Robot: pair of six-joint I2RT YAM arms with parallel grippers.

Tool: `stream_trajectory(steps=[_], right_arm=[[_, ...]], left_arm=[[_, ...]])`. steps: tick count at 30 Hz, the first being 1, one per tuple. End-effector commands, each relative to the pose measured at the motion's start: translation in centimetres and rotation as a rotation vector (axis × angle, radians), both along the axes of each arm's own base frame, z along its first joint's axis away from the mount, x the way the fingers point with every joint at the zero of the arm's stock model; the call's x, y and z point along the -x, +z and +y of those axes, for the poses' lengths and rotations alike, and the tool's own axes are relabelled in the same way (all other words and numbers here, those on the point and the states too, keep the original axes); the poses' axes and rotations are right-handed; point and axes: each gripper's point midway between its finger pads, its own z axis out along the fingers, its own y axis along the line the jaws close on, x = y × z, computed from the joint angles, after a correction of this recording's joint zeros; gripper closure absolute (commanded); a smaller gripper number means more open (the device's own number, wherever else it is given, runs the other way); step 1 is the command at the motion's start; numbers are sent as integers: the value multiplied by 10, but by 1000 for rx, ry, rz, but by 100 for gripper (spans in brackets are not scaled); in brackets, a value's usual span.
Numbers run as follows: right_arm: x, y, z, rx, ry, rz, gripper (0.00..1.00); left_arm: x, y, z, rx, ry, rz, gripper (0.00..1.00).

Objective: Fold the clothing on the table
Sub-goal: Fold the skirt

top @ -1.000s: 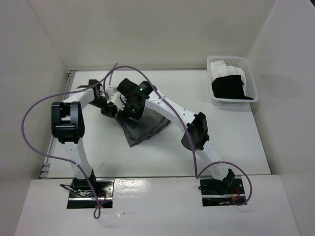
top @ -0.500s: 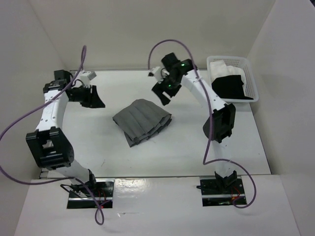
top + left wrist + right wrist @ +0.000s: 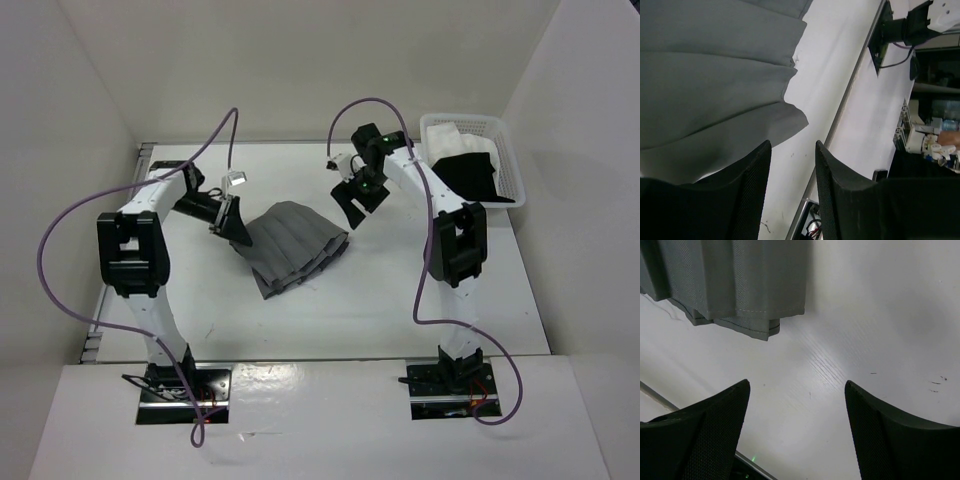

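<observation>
The clothing [image 3: 292,243], a grey pleated skirt, lies folded in layers on the white table [image 3: 400,300], left of centre. My left gripper [image 3: 232,222] hangs at the skirt's left edge, open. In the left wrist view the pleats [image 3: 710,65] fill the upper left, and bare table shows between my left gripper's [image 3: 792,145] fingers. My right gripper [image 3: 358,205] hovers just off the skirt's upper right corner, wide open. In the right wrist view the skirt's layered hem [image 3: 735,280] sits at the top, and my right gripper [image 3: 796,385] stands over bare table.
A white plastic basket [image 3: 509,158] at the back right holds a black garment [image 3: 465,180] and a white one [image 3: 455,138]. A metal rail [image 3: 840,115] runs along the table's edge. White walls enclose the table on three sides.
A second ago both grippers were together over the skirt, then they drew apart. Since then my left gripper has swung back to the skirt's left edge. The right has come down towards its right corner.
</observation>
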Motion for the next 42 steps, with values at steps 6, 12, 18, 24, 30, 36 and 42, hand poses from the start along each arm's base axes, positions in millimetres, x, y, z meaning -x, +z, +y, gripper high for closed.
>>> stream_trajectory(steps=[6, 12, 18, 24, 30, 36, 42], right_arm=[[-4, 23, 9, -65, 3, -67, 19], [-2, 17, 8, -58, 2, -50, 19], [-3, 7, 10, -59, 5, -31, 19], [-2, 14, 9, -62, 13, -44, 19], [1, 30, -11, -77, -9, -73, 16], [-28, 76, -122, -127, -393, -284, 7], [0, 70, -248, -151, -792, -462, 1]], left_arm=[[17, -38, -18, 95, -91, 101, 53], [38, -73, -13, 95, -109, 204, 57], [43, -81, -8, 101, -89, 244, 57], [20, -50, -6, 62, -68, 145, 57], [-16, 57, 10, -94, 16, -179, 57], [-40, 132, 103, -226, 398, -413, 50], [-4, 69, 222, -415, 910, -317, 12]])
